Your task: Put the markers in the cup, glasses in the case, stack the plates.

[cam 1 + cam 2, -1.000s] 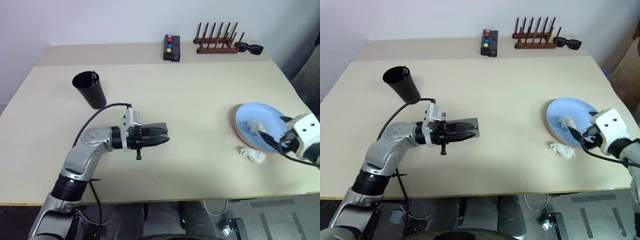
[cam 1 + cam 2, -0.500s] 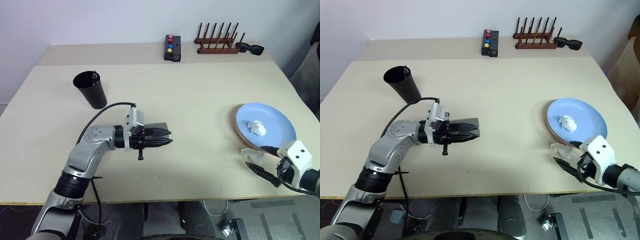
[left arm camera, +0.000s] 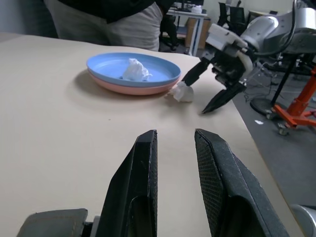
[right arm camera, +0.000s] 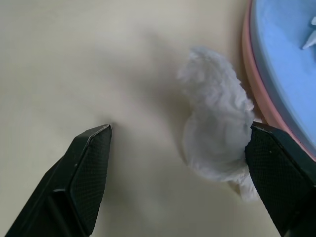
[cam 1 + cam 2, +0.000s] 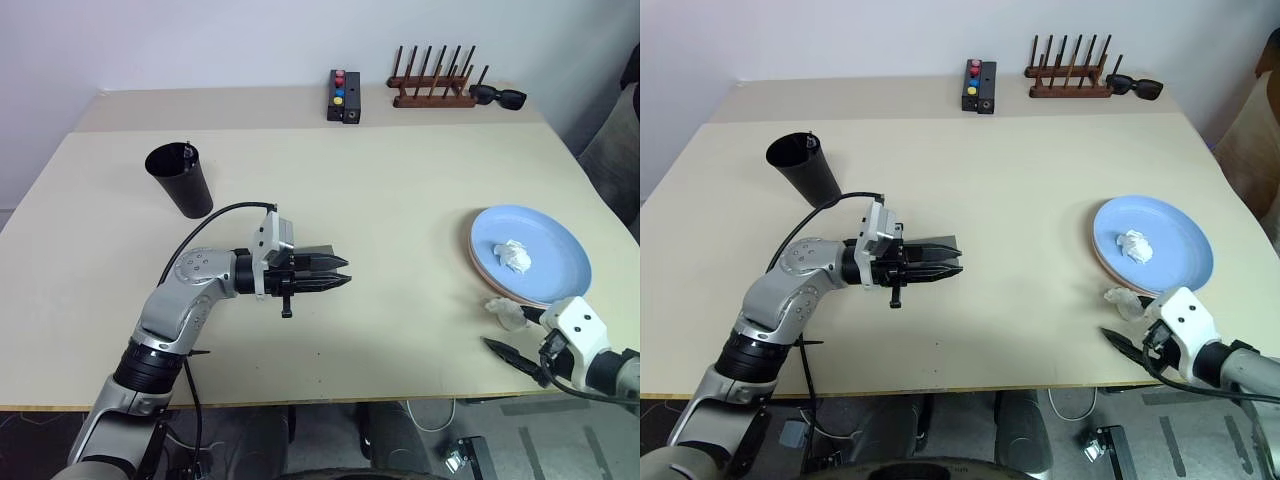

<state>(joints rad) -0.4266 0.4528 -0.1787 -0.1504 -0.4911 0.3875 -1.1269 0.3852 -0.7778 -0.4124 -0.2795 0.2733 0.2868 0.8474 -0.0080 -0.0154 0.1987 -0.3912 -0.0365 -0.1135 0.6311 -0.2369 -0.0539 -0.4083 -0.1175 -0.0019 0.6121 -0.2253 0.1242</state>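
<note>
My right tool [image 5: 1130, 331] sits low at the near edge of the pale beige table [image 5: 400, 200] with its two black fingers spread wide, and a crumpled white paper wad [image 4: 217, 128] lies between them – nothing gripped yet. I'd guess the fingers straddle it so I can pinch it up. Just past that wad, right beside my right tool, the round light blue plastic plate [image 5: 545, 245] already rests on the salmon pink plate [image 3: 133, 89], so the stacking looks done. A second white paper wad [image 5: 515, 256] lies on the blue one.

My left tool [image 5: 335, 281] hangs level over the middle of the table, pointing across toward the plates, fingers a small gap apart and holding nothing. Right behind it lies something flat and grey, maybe the case, mostly hidden. Off behind my left arm stands the tall black tapered plastic tumbler [image 5: 180, 180] with something slim poking above its rim – probably a marker, too small to be sure.

No glasses to tell apart from here. No brands or writing readable anywhere.
</note>
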